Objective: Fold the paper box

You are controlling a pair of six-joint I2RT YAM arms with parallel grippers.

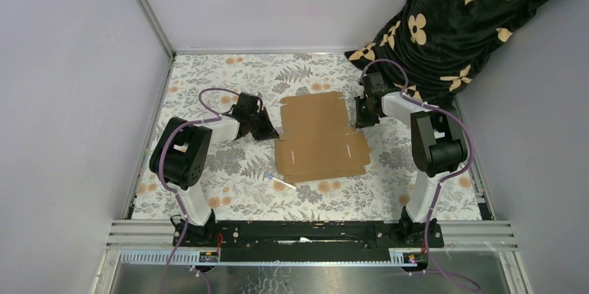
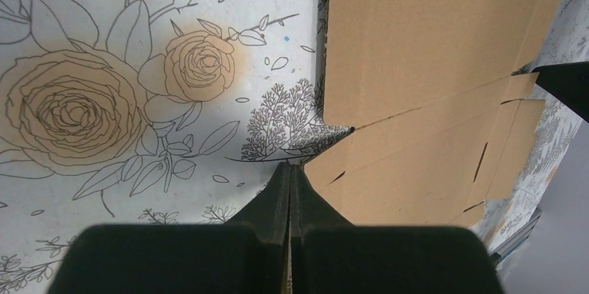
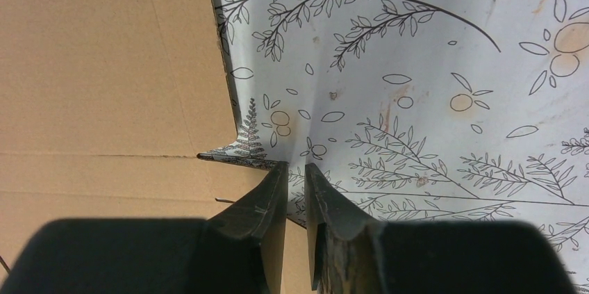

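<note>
The paper box (image 1: pixel 319 137) lay flat, lengthwise away from the arms. At its edges, the left gripper (image 2: pixel 289 167) was shut and the right gripper (image 3: pixel 296 165) barely parted.

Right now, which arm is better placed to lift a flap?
Probably right: the right gripper is at the edge of the paper box, jaws slightly parted; the left gripper, at the opposite edge, is shut.

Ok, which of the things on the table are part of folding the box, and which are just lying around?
For the job: cardboard sheet, flat and unfolded; left gripper and right gripper at its side edges.
Lying about: white stick by the sheet's near edge; dark patterned blanket at the far right corner.
</note>
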